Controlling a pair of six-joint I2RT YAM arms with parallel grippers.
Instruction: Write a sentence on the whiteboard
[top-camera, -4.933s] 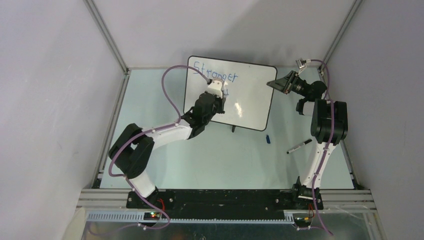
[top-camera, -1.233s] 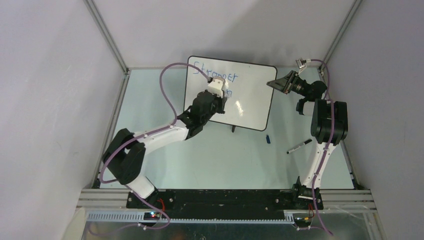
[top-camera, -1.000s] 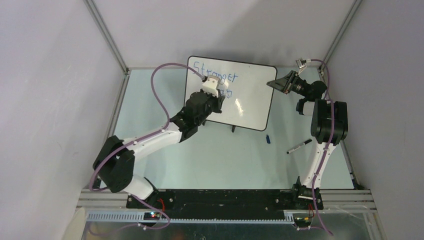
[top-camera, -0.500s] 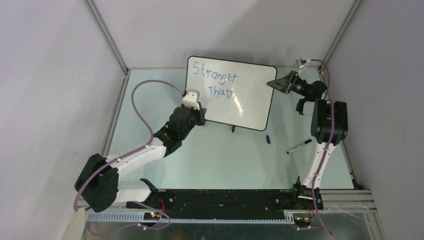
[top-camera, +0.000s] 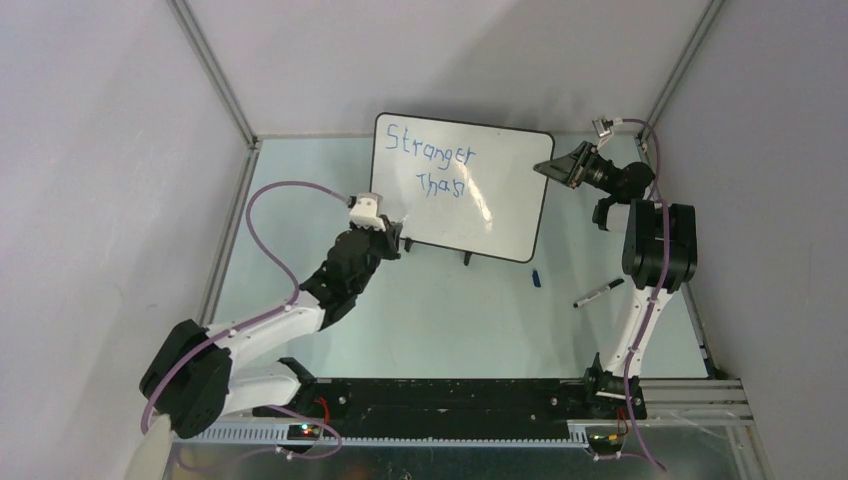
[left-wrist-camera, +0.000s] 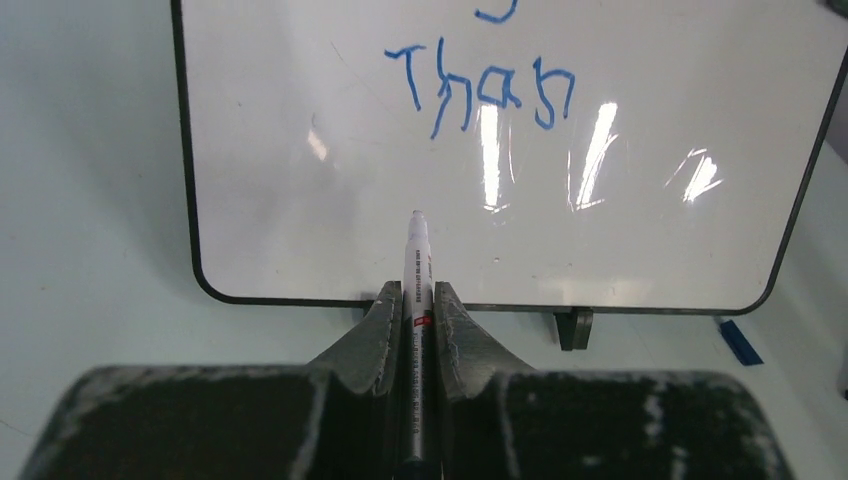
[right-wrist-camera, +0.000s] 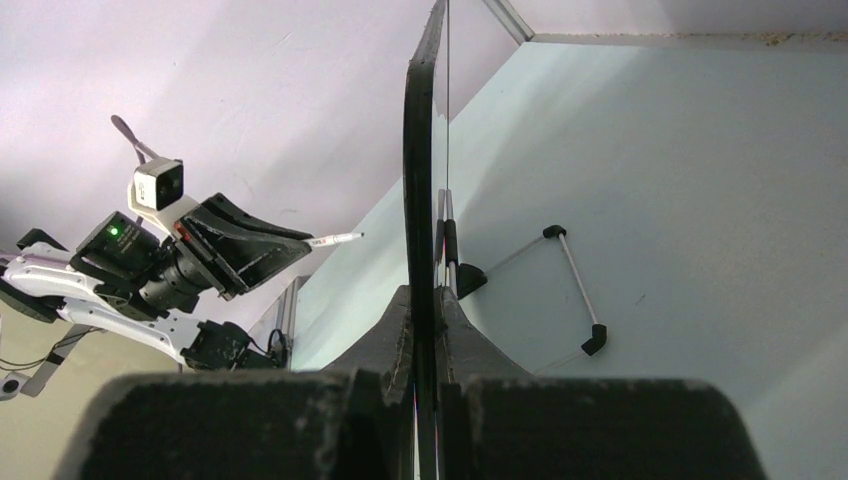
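The whiteboard (top-camera: 505, 215) stands tilted at the back of the table, black-rimmed. The sentence (top-camera: 432, 152) reads "Stranger" in blue with "Than" (left-wrist-camera: 480, 90) below it. My left gripper (top-camera: 396, 238) is shut on a white marker (left-wrist-camera: 416, 262), tip pointing at the board's lower left part and held off it. My right gripper (top-camera: 545, 167) is shut on the whiteboard's right edge (right-wrist-camera: 421, 180), seen edge-on in the right wrist view. The left gripper (right-wrist-camera: 300, 243) with the marker also shows there.
A second black marker (top-camera: 598, 292) lies on the table at the right near the right arm. A small blue cap (top-camera: 536, 277) lies in front of the board. The board's black foot (top-camera: 467, 258) stands below its lower edge. Grey walls enclose the table.
My left arm has pulled back toward the lower left, away from the board, uncovering the word "Than". The right arm and the board have not moved.
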